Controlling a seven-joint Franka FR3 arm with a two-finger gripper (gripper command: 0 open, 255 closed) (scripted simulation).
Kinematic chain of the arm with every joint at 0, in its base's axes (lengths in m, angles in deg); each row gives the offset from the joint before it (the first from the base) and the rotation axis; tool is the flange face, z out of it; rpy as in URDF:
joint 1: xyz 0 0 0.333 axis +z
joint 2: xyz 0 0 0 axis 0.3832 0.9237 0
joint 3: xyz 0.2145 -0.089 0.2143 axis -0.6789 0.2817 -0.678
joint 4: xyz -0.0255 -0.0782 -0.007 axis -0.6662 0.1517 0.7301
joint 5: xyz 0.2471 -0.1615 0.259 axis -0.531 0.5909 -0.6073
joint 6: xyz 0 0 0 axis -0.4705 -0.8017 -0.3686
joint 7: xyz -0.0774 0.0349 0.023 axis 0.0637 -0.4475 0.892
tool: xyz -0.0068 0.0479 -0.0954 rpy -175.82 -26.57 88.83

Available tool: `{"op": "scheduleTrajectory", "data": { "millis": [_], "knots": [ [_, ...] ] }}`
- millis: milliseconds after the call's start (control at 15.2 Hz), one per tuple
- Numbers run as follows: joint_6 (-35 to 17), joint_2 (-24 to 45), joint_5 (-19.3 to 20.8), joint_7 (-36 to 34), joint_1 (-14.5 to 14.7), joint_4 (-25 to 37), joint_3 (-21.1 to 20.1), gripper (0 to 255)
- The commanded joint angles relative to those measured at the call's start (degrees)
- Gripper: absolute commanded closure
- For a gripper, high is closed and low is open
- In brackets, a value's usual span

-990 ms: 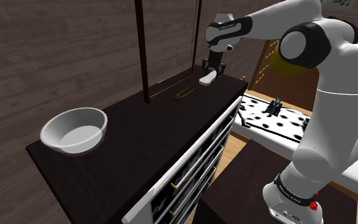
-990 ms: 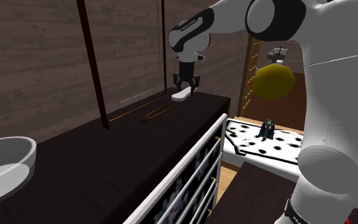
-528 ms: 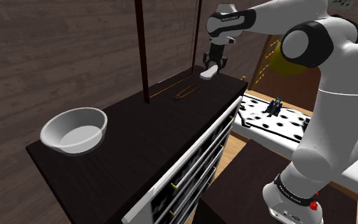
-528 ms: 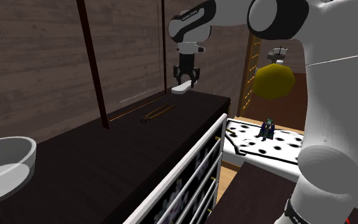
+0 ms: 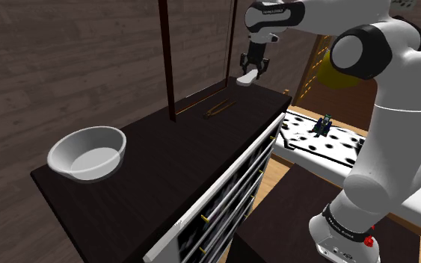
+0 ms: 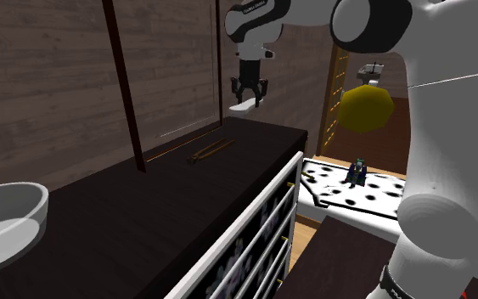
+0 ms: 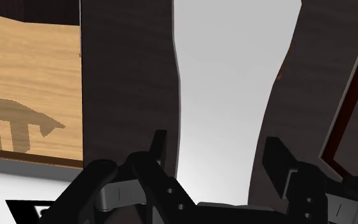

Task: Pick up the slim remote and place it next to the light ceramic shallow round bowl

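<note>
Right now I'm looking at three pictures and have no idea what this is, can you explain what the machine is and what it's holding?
It is a white robot arm on a stand, ending in a black gripper. Two pictures come from cameras placed around a dark dresser. The third looks along the gripper from a camera on the hand. A pale bowl sits on the dresser top. The gripper is shut on a slim white remote, held in the air above the dresser's end away from the bowl.
</note>
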Motion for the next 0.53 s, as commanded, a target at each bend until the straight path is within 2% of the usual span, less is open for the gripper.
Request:
{"op": "scheduleTrajectory", "data": {
  "millis": [0, 462],
  "knots": [
    [-0.3, -1.8, 0.3, -1.1, 0.8, -2.1, -0.3, 255],
    [-4.4, -12.0, 1.9, -8.9, 6.0, -16.0, -3.0, 255]
  ]
}}
